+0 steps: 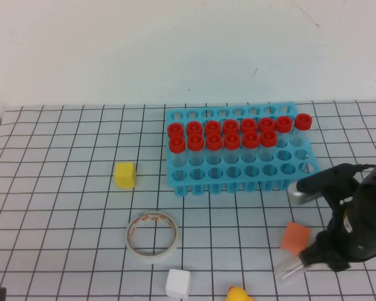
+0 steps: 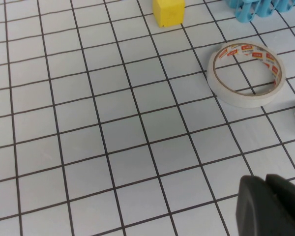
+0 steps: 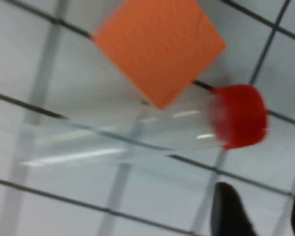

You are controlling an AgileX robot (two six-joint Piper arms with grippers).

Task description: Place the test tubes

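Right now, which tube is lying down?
The tube beside the orange block, under the right end effector; others stand in the rack. Left end effector: near-left corner.

test tube point(image 1: 288, 269) half under right tool point(image 1: 316, 255)

The tube point(image 3: 137, 132) looked clear and glossy, glass or plastic I could not tell, with a smooth red plastic cap point(image 3: 238, 115). The orange square point(image 3: 157, 44) was matt and finely grained, like foam. The rack point(image 1: 238, 172) was blue moulded plastic with a faint sheen. The tape point(image 2: 246, 73) was off-white, matt and papery. The yellow cube point(image 2: 168, 11) and white cube point(image 1: 178, 283) looked matt and smooth. The worktop point(image 2: 88, 123) was smooth, dull white, printed with black lines. The left gripper point(image 2: 268, 196) and right gripper point(image 3: 270, 206) had black matt fingers. A silvery, shiny part point(image 1: 299, 194) showed on the right arm.
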